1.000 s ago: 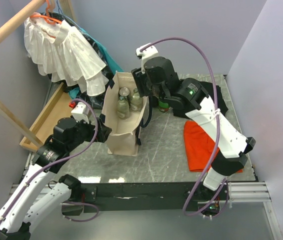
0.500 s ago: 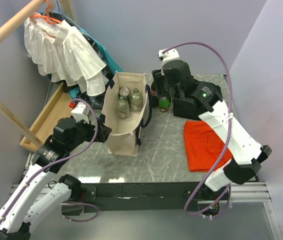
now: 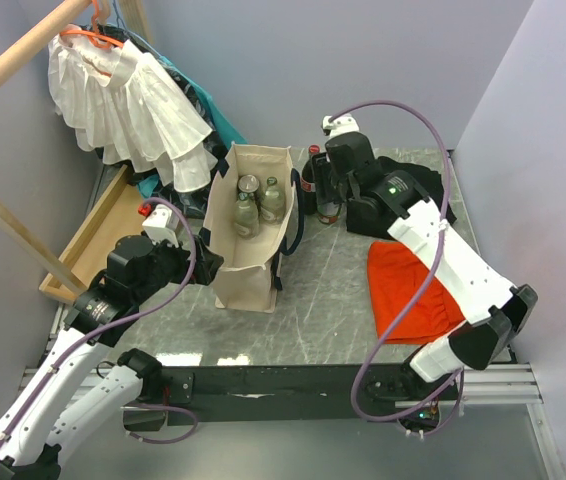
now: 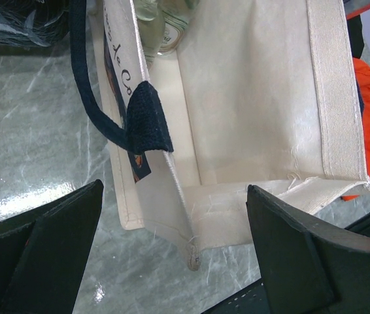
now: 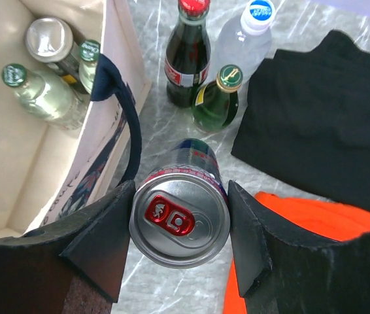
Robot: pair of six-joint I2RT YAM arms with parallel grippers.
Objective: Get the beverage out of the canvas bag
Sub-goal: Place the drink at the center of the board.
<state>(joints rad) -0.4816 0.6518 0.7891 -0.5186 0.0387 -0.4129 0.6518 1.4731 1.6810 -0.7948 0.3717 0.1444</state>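
The cream canvas bag [image 3: 248, 272] with navy handles stands open on the marble table, with several bottles [image 3: 247, 212] still upright inside it. My right gripper [image 5: 180, 226] is shut on a silver-topped beverage can [image 5: 180, 219] with a red tab. It holds the can tilted outside the bag, just right of the bag wall [image 5: 110, 124] and its handle. My left gripper [image 4: 175, 196] is open, its fingers spread either side of the bag's near corner [image 4: 195, 252]. In the top view the right gripper [image 3: 325, 195] sits to the right of the bag.
A red-capped cola bottle [image 5: 188, 55], a clear water bottle [image 5: 247, 33] and a green bottle [image 5: 216, 98] stand just beyond the can. Black cloth [image 5: 316, 118] and orange cloth [image 3: 413, 285] lie to the right. A white ruffled garment [image 3: 128, 110] hangs at the back left above a wooden tray [image 3: 103, 225].
My right gripper has carried the can from above the bag's far right edge to the right, then lower beside the standing bottles. The left arm has stayed put.
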